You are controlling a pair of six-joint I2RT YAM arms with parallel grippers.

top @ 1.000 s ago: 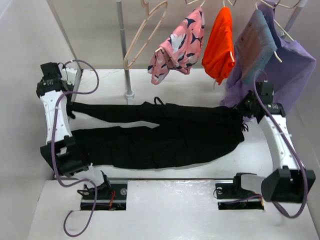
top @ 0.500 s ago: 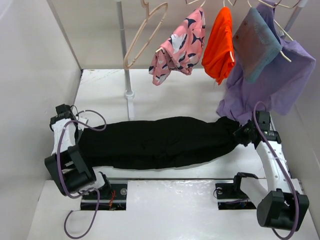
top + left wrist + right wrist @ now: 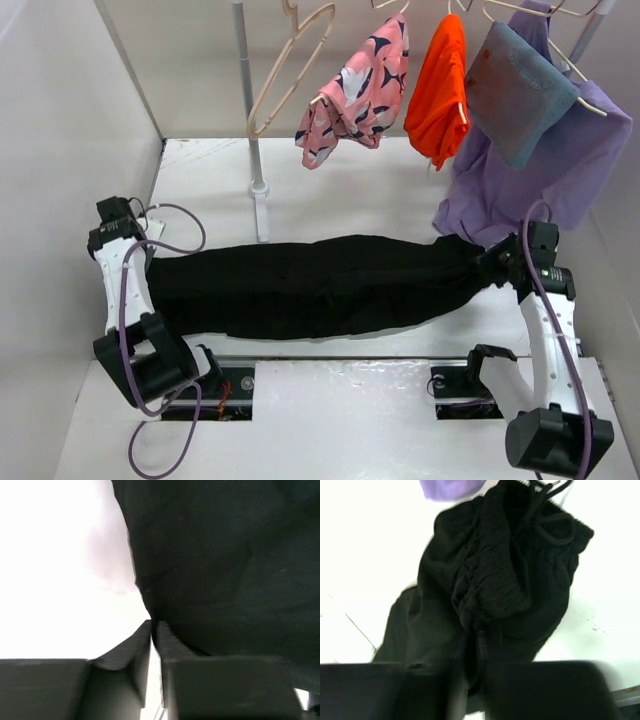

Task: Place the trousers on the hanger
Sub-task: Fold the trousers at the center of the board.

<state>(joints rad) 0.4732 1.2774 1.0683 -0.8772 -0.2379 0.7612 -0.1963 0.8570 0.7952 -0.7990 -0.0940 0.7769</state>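
Observation:
The black trousers (image 3: 320, 285) lie folded lengthwise in one long band across the table, waistband to the right. My left gripper (image 3: 148, 263) is at their left end; in the left wrist view its fingers (image 3: 154, 625) are nearly closed with the cloth edge (image 3: 225, 570) pinched at the tips. At the right end my right gripper (image 3: 492, 266) holds the gathered waistband (image 3: 505, 580), with dark cloth filling the narrow gap between its fingers (image 3: 475, 635). The pale wooden hanger (image 3: 290, 65) hangs bare on the rail at the back left, well above the trousers.
A pink patterned garment (image 3: 355, 95), an orange one (image 3: 440, 85) and a purple shirt (image 3: 530, 170) under a grey-blue cloth (image 3: 515, 90) hang along the rail. The rail's post (image 3: 250, 100) stands just behind the trousers. A white wall (image 3: 60, 200) closes the left side.
The trousers, spread with their legs apart a second ago, are now folded into one narrow band. Both arms swung toward the near side, then eased slightly outward.

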